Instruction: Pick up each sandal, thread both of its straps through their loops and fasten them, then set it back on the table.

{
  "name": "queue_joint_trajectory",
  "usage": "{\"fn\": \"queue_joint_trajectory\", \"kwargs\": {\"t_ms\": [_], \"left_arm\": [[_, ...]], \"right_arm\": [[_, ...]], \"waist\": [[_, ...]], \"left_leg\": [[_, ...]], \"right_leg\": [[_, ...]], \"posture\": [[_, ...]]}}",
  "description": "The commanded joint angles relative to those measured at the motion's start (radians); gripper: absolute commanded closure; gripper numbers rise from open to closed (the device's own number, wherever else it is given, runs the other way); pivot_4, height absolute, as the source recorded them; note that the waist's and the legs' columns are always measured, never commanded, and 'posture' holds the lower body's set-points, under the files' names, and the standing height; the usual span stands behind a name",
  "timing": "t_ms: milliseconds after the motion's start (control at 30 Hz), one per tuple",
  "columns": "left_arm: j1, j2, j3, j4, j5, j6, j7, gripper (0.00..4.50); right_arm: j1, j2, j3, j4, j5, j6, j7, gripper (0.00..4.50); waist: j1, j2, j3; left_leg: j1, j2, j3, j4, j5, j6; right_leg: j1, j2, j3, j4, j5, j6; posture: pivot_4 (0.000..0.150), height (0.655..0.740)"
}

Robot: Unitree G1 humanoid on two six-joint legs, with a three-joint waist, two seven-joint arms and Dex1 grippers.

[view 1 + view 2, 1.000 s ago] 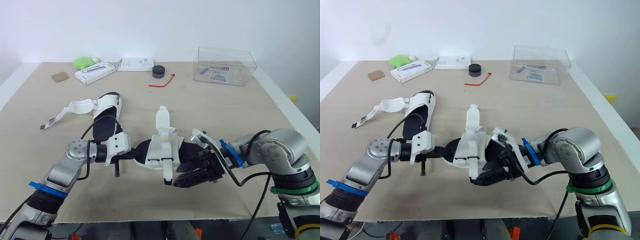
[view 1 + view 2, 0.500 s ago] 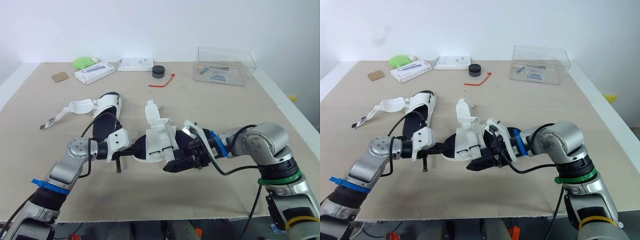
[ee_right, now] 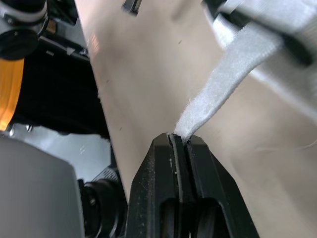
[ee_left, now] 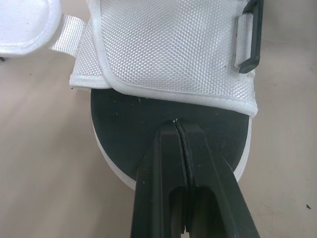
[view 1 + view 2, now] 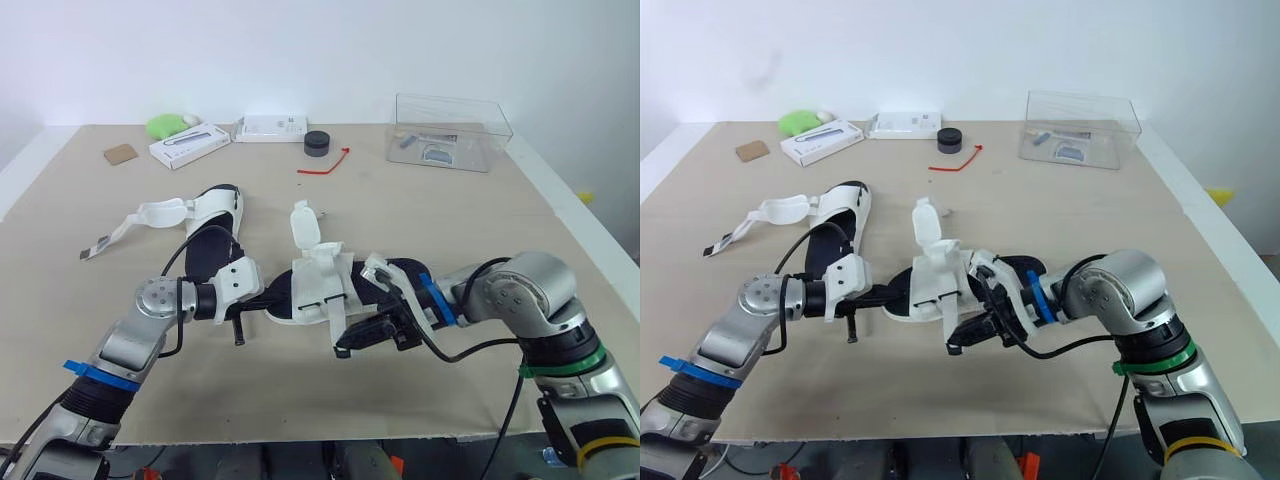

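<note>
**Head camera (left and right eye).** We see the worktop (image 5: 470, 240) with 2 sandals. The near sandal (image 5: 318, 290) lies at the middle, toward the front edge. The second sandal (image 5: 213, 235) lies nearer the left edge, with its open strap (image 5: 150, 213) spread toward that edge. The left gripper (image 5: 272, 303) meets the near sandal's end on the side facing the left edge. The right gripper (image 5: 343, 350) sits just in front of the sandal and pinches the tip of the held strap (image 5: 337, 322), which runs down from the sandal's top. An upright strap (image 5: 925, 222) stands free on the sandal's far side. A clear box (image 5: 452, 130) and small items sit along the far edge, well apart from the work.

**Left wrist.** The left gripper's fingers are pressed together, with their tips on the black footbed (image 4: 124, 144) just short of the white mesh upper (image 4: 168, 54). We cannot tell whether they pinch anything. A black loop (image 4: 250, 37) at the upper's side looks empty.

**Right wrist.** The right gripper's fingers are clamped on the end of the held strap, which stretches taut toward the sandal.

**Progress.** We judge the task to be at an early stage: 0 of 2 sandals looks fastened. On the near sandal, 1 strap is in hand, but we cannot tell whether it has passed through its loop. The other strap stands loose. What remains is to fasten both straps, release the sandal on the worktop, and then repeat the whole sequence for the second sandal.
</note>
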Motion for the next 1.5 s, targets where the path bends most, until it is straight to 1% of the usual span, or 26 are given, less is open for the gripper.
{"fn": "queue_joint_trajectory", "kwargs": {"t_ms": [33,233,433,633,667,700,733,867,933,1000,1100,1200,1300,1400,1467,1500], "left_arm": [[0.006,0.006,0.002,0.001,0.013,0.011,0.002,4.5],[0.003,0.009,-0.001,0.007,0.016,0.01,-0.003,4.5],[-0.003,0.012,-0.001,0.019,0.02,0.006,-0.007,4.5],[-0.006,0.012,-0.004,0.029,0.026,-0.001,-0.01,4.5],[-0.007,0.012,-0.006,0.032,0.028,-0.003,-0.011,4.5],[-0.007,0.012,-0.007,0.035,0.029,-0.005,-0.013,4.5],[-0.008,0.011,-0.008,0.037,0.03,-0.006,-0.014,4.5],[-0.012,0.009,-0.012,0.045,0.033,-0.011,-0.019,4.5],[-0.014,0.005,-0.013,0.051,0.035,-0.013,-0.02,4.5],[-0.018,0.001,-0.016,0.057,0.037,-0.017,-0.021,4.5],[-0.02,-0.004,-0.017,0.062,0.038,-0.021,-0.022,4.5],[-0.024,-0.006,-0.017,0.069,0.038,-0.025,-0.024,4.5],[-0.025,-0.006,-0.015,0.072,0.038,-0.027,-0.026,4.5],[-0.023,-0.007,-0.013,0.071,0.038,-0.026,-0.024,4.5],[-0.022,-0.005,-0.01,0.069,0.036,-0.023,-0.024,4.5],[-0.022,-0.004,-0.008,0.069,0.035,-0.022,-0.024,4.5]], "right_arm": [[0.006,-0.042,-0.016,-0.074,0.05,0.024,0.023,4.47],[0.031,-0.143,0.021,-0.148,0.108,0.024,0.098,4.47],[0.037,-0.163,0.023,-0.144,0.146,0.03,0.125,4.47],[0.053,-0.16,0.005,-0.144,0.148,-0.005,0.123,4.47],[0.052,-0.185,0.02,-0.158,0.125,-0.047,0.142,4.47],[0.054,-0.218,0.037,-0.17,0.076,-0.108,0.148,3.79],[0.056,-0.244,0.05,-0.177,0.039,-0.157,0.154,3.55],[0.103,-0.371,0.11,-0.192,-0.145,-0.444,0.258,1.74],[0.136,-0.389,0.102,-0.18,-0.215,-0.585,0.292,1.74],[0.179,-0.374,0.079,-0.156,-0.309,-0.803,0.318,1.74],[0.219,-0.307,0.028,-0.116,-0.397,-1.067,0.315,1.74],[0.237,-0.235,0.007,-0.044,-0.504,-1.405,0.354,1.74],[0.236,-0.162,-0.001,0.077,-0.599,-1.796,0.393,1.74],[0.207,-0.098,0.016,0.281,-0.702,-2.318,0.414,1.74],[0.186,-0.071,0.031,0.406,-0.761,-2.59,0.395,1.74],[0.175,-0.065,0.041,0.455,-0.792,-2.679,0.381,1.74]], "waist": [[0.0,0.0,0.0],[0.0,0.0,0.0],[0.0,0.0,0.0],[0.0,0.0,0.0],[0.0,0.0,0.0],[0.001,0.0,0.0],[0.001,0.0,0.0],[0.0,0.0,0.0],[0.0,0.0,0.0],[0.0,0.0,0.0],[0.001,0.0,0.0],[0.001,0.0,0.0],[0.002,0.0,0.0],[0.002,0.0,0.0],[0.002,0.0,0.0],[0.002,0.0,0.0]], "left_leg": [[0.0,0.0,0.0,0.0,0.0,0.0],[0.0,0.0,0.0,0.0,0.0,0.0],[0.0,0.0,0.0,0.0,0.0,0.0],[0.0,-0.001,0.0,0.0,0.0,0.0],[0.0,0.0,0.0,0.0,0.0,0.0],[0.0,-0.001,0.0,0.0,0.0,0.0],[0.0,-0.001,0.0,0.0,0.0,0.0],[0.0,-0.001,0.0,0.0,0.0,0.0],[0.001,-0.001,0.001,0.0,0.0,0.0],[0.001,-0.001,0.001,0.0,0.0,0.0],[0.002,-0.001,0.001,0.0,0.0,0.0],[0.003,-0.001,0.002,0.0,0.0,0.0],[0.003,-0.001,0.002,0.0,0.0,0.0],[0.004,-0.002,0.003,0.0,0.0,0.0],[0.005,-0.002,0.004,0.0,0.0,0.0],[0.005,-0.002,0.005,0.0,0.0,0.0]], "right_leg": [[0.0,0.0,0.0,0.0,0.0,0.0],[0.0,0.0,0.0,0.0,0.0,0.0],[0.0,0.001,0.0,0.0,0.0,0.0],[0.0,0.001,0.0,0.0,0.0,0.001],[0.0,0.0,0.0,0.0,0.0,0.001],[0.0,0.001,0.0,0.0,0.0,0.001],[0.0,0.001,0.0,0.0,0.0,0.001],[0.0,0.001,0.0,0.0,-0.001,0.001],[0.0,0.001,0.0,0.0,-0.001,0.002],[0.0,0.001,0.0,0.0,-0.001,0.001],[0.001,0.002,0.0,0.0,-0.001,0.002],[0.001,0.002,0.0,0.0,-0.001,0.002],[0.002,0.002,0.0,0.0,0.0,0.002],[0.002,0.001,0.0,0.0,0.0,0.003],[0.002,0.001,0.001,0.0,0.0,0.003],[0.002,0.001,0.002,0.0,0.0,0.003]], "posture": [[0.15,0.7261],[0.15,0.7261],[0.15,0.7261],[0.15,0.7261],[0.15,0.7261],[0.15,0.7261],[0.15,0.7261],[0.15,0.7261],[0.15,0.7261],[0.15,0.7261],[0.15,0.7261],[0.15,0.7261],[0.15,0.7261],[0.15,0.7261],[0.15,0.7261],[0.15,0.7261]]}}
